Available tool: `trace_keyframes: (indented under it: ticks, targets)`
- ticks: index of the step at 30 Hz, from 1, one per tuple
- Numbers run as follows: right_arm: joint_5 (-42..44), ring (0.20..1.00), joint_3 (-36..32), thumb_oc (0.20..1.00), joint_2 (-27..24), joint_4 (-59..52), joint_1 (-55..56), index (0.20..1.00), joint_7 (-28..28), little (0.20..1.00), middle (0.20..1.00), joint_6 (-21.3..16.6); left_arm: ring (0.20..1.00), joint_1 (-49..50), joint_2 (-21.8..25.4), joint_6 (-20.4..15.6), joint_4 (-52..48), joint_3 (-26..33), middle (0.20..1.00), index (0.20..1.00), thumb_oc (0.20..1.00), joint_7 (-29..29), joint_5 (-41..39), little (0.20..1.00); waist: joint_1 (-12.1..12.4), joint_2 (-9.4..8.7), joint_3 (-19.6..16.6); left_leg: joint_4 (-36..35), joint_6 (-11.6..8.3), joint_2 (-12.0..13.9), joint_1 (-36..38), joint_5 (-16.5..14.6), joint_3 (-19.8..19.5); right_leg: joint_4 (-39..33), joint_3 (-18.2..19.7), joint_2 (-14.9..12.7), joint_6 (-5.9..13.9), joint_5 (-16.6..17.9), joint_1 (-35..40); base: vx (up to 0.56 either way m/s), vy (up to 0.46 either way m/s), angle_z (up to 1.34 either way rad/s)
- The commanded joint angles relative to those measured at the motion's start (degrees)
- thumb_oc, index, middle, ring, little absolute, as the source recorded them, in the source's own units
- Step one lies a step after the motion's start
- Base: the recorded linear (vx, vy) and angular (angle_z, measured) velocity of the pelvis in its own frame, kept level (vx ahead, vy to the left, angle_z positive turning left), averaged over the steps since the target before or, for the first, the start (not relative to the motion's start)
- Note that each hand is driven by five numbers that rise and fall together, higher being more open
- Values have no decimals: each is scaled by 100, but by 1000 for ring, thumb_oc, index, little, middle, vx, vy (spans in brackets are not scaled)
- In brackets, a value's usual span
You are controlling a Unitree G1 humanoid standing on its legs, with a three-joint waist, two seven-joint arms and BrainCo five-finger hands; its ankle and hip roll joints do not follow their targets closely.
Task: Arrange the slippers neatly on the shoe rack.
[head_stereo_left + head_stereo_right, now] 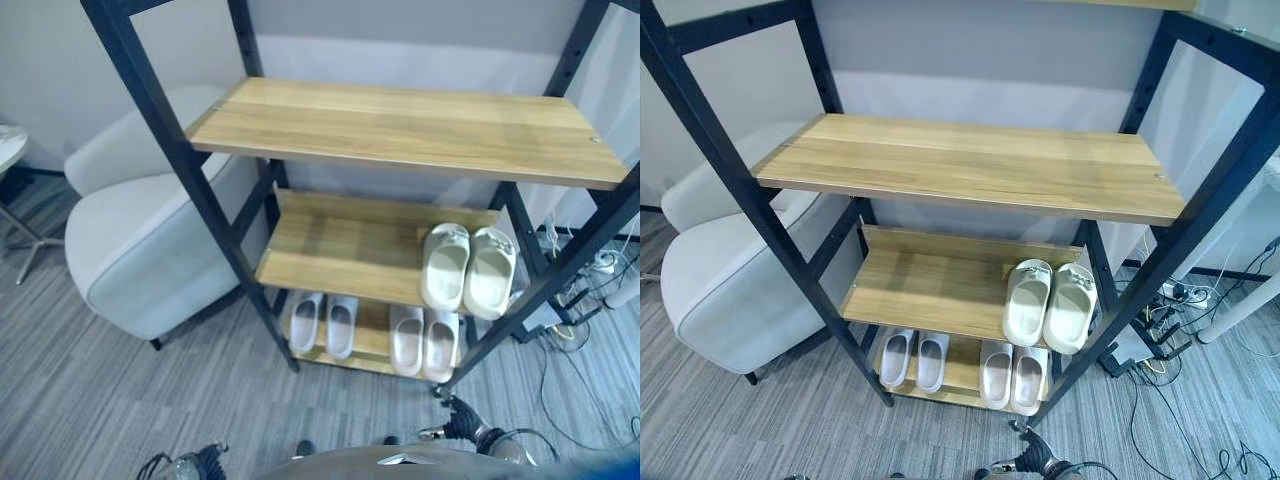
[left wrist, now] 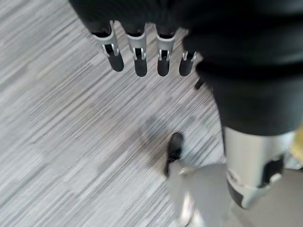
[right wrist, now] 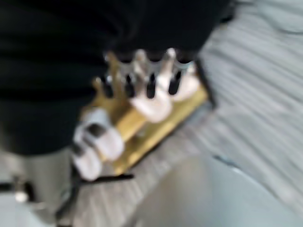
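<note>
Grey-white armchair (image 1: 140,235) is sitting at the left, just beside the shoe rack (image 1: 165,135); wooden top shelf (image 1: 400,125) is lying bare; middle shelf (image 1: 330,250) is carrying one cream pair of slippers (image 1: 468,268) at its right end, toes pointing back, heels hanging slightly over the front edge, the two touching side by side; bottom shelf (image 1: 960,372) is holding a pale lilac-white pair (image 1: 323,322) on the left and a cream pair (image 1: 424,342) on the right, each pair set parallel, probably so the rows read tidy; all three pairs are already resting on the rack, so the task is looking close to done or done; the overhanging middle pair may want a nudge back, judging by the heels.

Left hand (image 2: 142,49) is hanging over striped grey carpet (image 2: 71,132), fingers straight and relaxed, slightly apart, holding nothing; right hand (image 3: 151,78) is hanging low in front of the rack's bottom corner, fingers looking straight and loose, nothing gripped, though its wrist view is blurry; both hands are hanging well apart from the slippers, likely idle because nothing is left to carry; cables (image 1: 1160,320) are trailing on the floor at the right of the rack.
</note>
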Motion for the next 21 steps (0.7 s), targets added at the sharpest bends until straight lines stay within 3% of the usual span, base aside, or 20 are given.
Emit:
trace_keyframes:
  ticks: [1, 11, 15, 21]
  targets:
    - [-330, 1000, 234, 1000, -152, 70, -176, 1000, -105, 1000, 1000, -216, 1000, 7, 158, -66, -93, 140, 1000, 1000, 1000, 163, -157, 1000, -22, -5, 90, 109, -77, -13, -111, -268, -729, -100, -254, -50, 428, 238, -64, 0, 0, 0]
    - [-307, 1000, 268, 1000, -163, 458, -534, 1000, -225, 1000, 1000, -297, 1000, 242, 247, -140, -678, 49, 1000, 1000, 1000, 68, -299, 1000, 36, 69, 68, 111, -67, -11, -108, -272, -763, -108, -269, -74, 433, 237, -68, 0, 0, 0]
    - [-262, 1000, 292, 1000, -166, 332, -639, 1000, -478, 1000, 1000, -472, 1000, 345, -98, -123, 274, 147, 1000, 1000, 1000, 575, 175, 1000, 105, 22, 80, 116, -79, -26, -130, -281, -792, -117, -311, -82, 426, 227, -72, 0, 0, 0]
    - [-308, 1000, 290, 1000, -204, 139, -740, 1000, -659, 1000, 1000, -577, 1000, 228, -167, -83, 571, 201, 1000, 1000, 1000, 651, 231, 1000, 128, 20, 88, 118, -86, -33, -139, -288, -816, -122, -325, -91, 417, 213, -59, 2, 1, 2]
